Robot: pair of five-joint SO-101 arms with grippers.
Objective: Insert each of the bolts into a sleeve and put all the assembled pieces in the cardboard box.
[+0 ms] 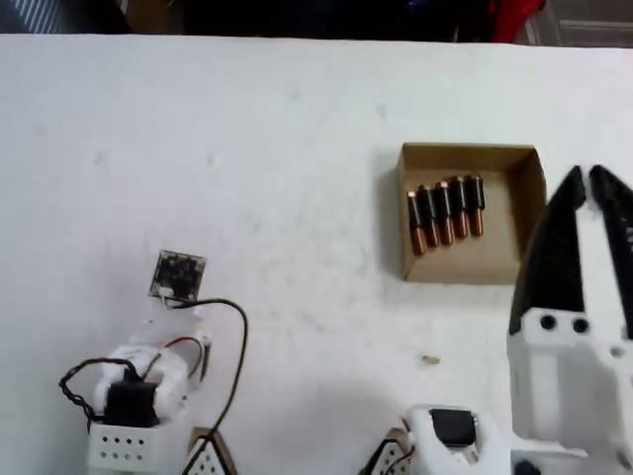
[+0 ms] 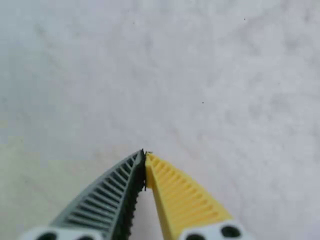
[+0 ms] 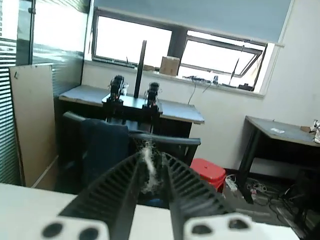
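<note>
The left gripper is pressed together, tips aimed down at bare table, with no task piece near it. It looks best left parked. The box sits beside and below the raised right gripper, and five pieces lie side by side inside it, so the task looks nearly finished. The right gripper is pressed together on no piece, with only a wisp of white fluff between its tips. A good retreat would draw it up and back, away from the box wall, so nothing gets nudged. A small tan bit lies on the table nearer that arm's base. It is too small to identify, but worth checking.
</note>
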